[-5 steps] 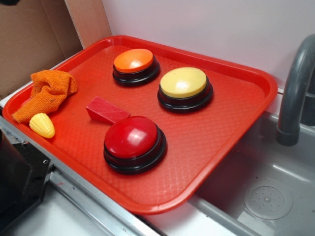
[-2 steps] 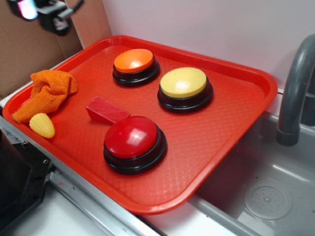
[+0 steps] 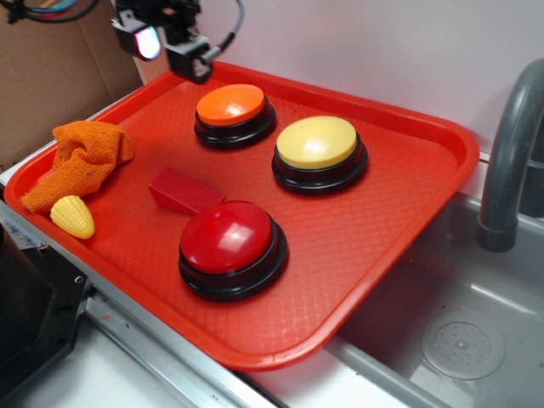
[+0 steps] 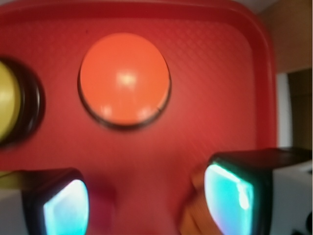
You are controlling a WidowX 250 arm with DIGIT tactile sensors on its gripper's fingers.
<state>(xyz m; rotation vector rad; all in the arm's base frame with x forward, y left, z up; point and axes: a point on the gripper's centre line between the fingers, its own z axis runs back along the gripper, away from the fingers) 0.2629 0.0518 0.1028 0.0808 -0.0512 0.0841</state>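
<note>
Red tray (image 3: 382,255) is taking up most of the scene, lying partly over the sink (image 3: 476,297). The grey faucet (image 3: 510,153) is standing off its right side.

Three domed buttons are sitting on the tray, near one another but apart:
- red button (image 3: 231,242), nearest the camera
- yellow button (image 3: 319,144), back right
- orange button (image 3: 231,106), back left

Orange cloth (image 3: 85,157) is lying bunched at the tray's left rim.

Your gripper (image 3: 167,53) is hovering above the back-left corner, just left of the orange button and well clear of the surface. The fingers (image 4: 230,193) are standing wide apart and gripping nothing. The wrist view is showing the orange button (image 4: 124,78) ahead of them rather than between them. That view is blurring, so you should be treating it as rough.

Red block (image 3: 183,191) is lying between the cloth and the red button, just beside the button. Toy corn (image 3: 73,216) is resting near the rim, below the cloth.

My read: you're lining up over the orange button. Doing it well, as I'm judging it:
- You should be centring the dome between the two pads in the wrist view before giving up any height.
- You should be keeping the wrist square and the line vertical.
- The tray rim is rising close on the left, so you should be holding that finger inside it.
- The yellow button is sitting near enough that rightward drift is worth watching.
</note>
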